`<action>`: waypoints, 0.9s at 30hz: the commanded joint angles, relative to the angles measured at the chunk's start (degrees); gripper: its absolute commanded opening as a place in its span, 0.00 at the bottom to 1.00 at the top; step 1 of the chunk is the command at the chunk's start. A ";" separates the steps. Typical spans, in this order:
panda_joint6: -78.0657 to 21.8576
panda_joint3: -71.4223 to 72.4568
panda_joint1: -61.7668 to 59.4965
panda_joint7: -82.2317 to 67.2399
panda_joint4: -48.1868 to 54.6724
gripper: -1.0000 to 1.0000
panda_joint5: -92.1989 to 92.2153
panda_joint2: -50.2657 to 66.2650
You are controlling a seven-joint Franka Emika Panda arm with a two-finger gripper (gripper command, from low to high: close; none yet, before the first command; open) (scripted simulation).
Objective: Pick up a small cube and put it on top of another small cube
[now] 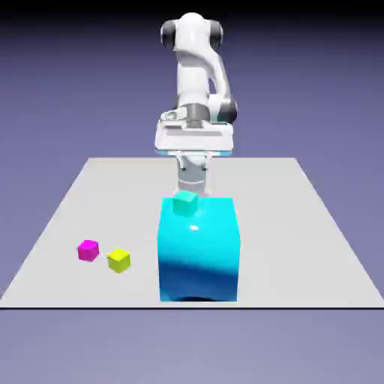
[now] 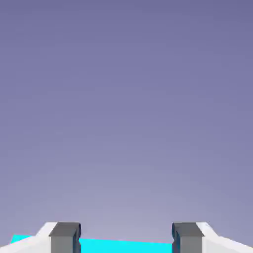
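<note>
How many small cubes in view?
3: magenta cube and yellow-green cube on the table, exterior view's left; teal cube at the big cyan block's top. Others may hide behind it.

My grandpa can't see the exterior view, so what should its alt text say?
A white robot arm holds its open gripper above a big shiny cyan block. A small teal cube shows at the block's top; magenta and yellow-green cubes sit at left.
</note>
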 commanded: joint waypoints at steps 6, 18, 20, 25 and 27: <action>-4.59 -1.27 -6.87 14.95 3.16 0.50 8.46 10.08; -13.78 -3.80 -20.60 44.86 9.48 0.50 25.39 30.24; -15.31 -4.22 -22.89 49.84 10.53 0.50 28.21 33.60; -18.65 -5.14 -27.87 60.69 12.83 0.50 34.35 40.91; -17.37 -4.09 -28.30 58.97 13.52 0.50 36.45 42.99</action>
